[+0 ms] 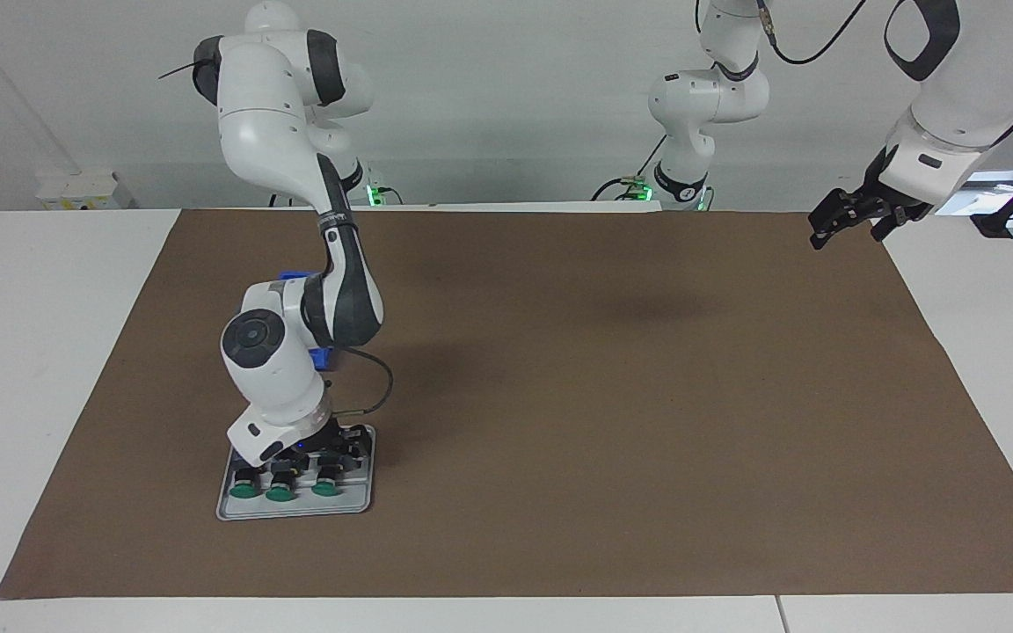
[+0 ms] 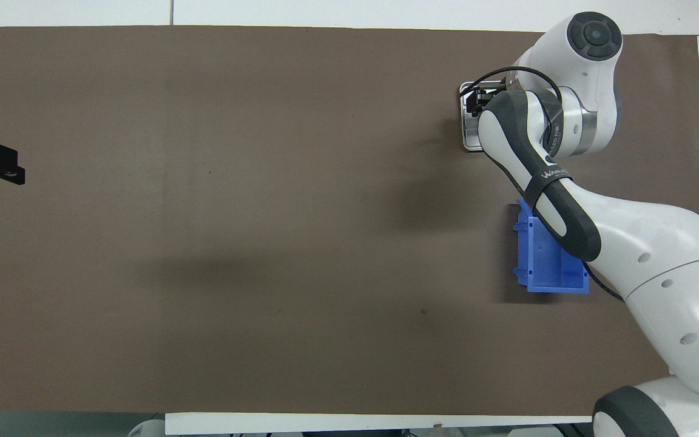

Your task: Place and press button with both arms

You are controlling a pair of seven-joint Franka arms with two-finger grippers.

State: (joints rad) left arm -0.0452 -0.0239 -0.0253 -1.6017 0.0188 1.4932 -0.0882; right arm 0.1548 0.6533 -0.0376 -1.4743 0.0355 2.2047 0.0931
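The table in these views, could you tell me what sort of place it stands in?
Probably a robotics lab: two white arms are mounted at a table covered with a brown mat, and a grey tray of green push-buttons lies on it.

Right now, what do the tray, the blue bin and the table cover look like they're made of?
Tray: light grey with rounded corners and a faint sheen, probably metal or moulded plastic; I cannot tell which. Blue bin: uniform saturated blue with ribbed walls, likely moulded plastic. Table cover: flat matte brown, no glare, like paper or thin board.
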